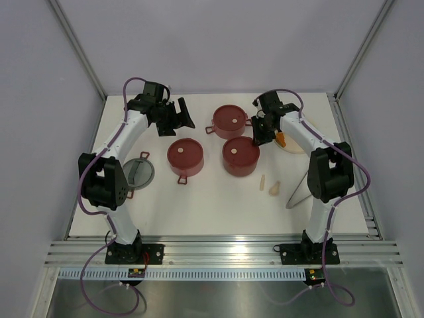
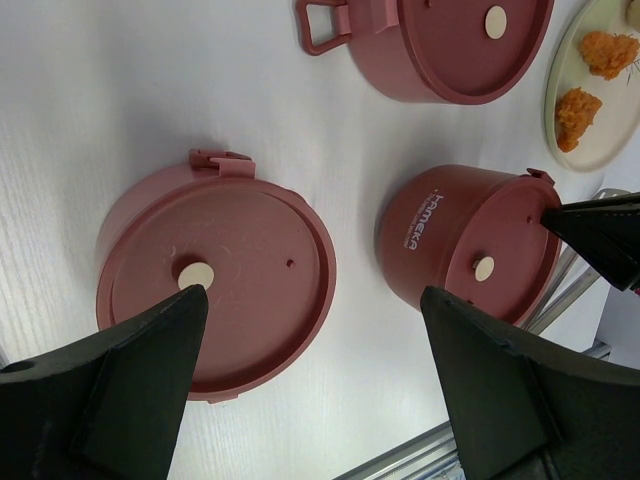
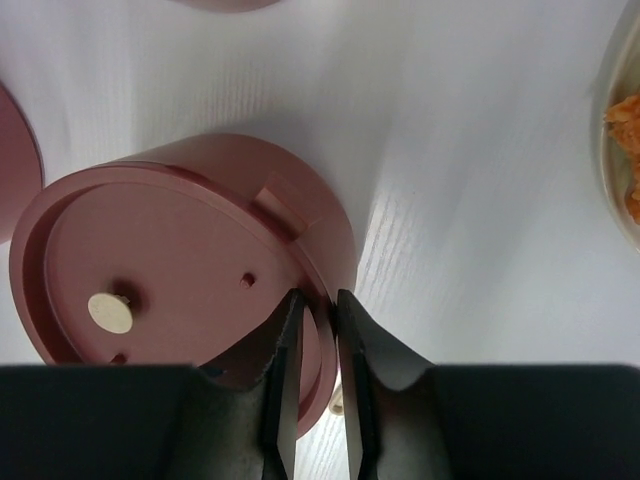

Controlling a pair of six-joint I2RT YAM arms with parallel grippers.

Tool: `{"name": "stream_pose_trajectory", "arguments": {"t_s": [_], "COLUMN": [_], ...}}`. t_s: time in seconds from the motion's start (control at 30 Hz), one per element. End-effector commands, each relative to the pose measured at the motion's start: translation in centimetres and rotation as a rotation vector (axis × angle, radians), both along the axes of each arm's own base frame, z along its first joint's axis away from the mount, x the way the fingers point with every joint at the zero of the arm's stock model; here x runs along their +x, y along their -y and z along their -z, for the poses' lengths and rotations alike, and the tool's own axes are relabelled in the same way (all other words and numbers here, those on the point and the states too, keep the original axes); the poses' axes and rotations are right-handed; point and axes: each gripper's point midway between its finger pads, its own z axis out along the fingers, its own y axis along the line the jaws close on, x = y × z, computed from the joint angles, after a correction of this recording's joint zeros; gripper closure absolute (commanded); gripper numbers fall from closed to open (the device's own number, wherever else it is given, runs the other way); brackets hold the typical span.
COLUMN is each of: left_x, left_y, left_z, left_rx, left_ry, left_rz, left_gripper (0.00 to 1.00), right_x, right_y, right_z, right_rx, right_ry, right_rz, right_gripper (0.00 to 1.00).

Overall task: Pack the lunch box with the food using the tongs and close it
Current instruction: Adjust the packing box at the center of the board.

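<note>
Left fingers [image 2: 310, 390] wide, hovering above lidded lunch box [image 1: 185, 156] bowls. Right fingers [image 3: 318, 385] narrow, astride rim of near-right bowl [image 3: 180, 250]; grip uncertain. Tongs [image 1: 297, 192] on counter [image 1: 212, 205] beside food [image 1: 273, 188]; plate [image 1: 295, 144] right.

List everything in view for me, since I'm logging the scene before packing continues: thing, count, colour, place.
lidded bowls: three, dark red, mid-table; one at the back, two nearer, all with disc lids on.
grey lid: one, grey, left side of the table beside the left arm.
plate: one, cream, right of the bowls, partly hidden by the right arm.
orange food: two pieces seen, on the plate.
beige food: two pieces, on the table in front of the bowls.
tongs: one, silver, on the table near the right arm.
left tool: black, open, raised behind the left bowl.
right tool: black, jaws nearly together at the rim of the right near bowl's lid.
</note>
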Motion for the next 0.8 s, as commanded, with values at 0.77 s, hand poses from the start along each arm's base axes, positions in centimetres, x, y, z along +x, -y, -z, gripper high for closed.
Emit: {"name": "stream_pose_trajectory", "arguments": {"t_s": [0.77], "left_x": [0.3], "left_y": [0.9], "left_z": [-1.7], "left_rx": [-0.027], "left_ry": [0.062], "left_rz": [0.02], "left_gripper": [0.08], "right_x": [-7.3], "right_y": [2.5], "right_z": [-2.1], "right_rx": [0.109], "right_ry": [-0.018], "right_rz": [0.622], "right_gripper": [1.0]}}
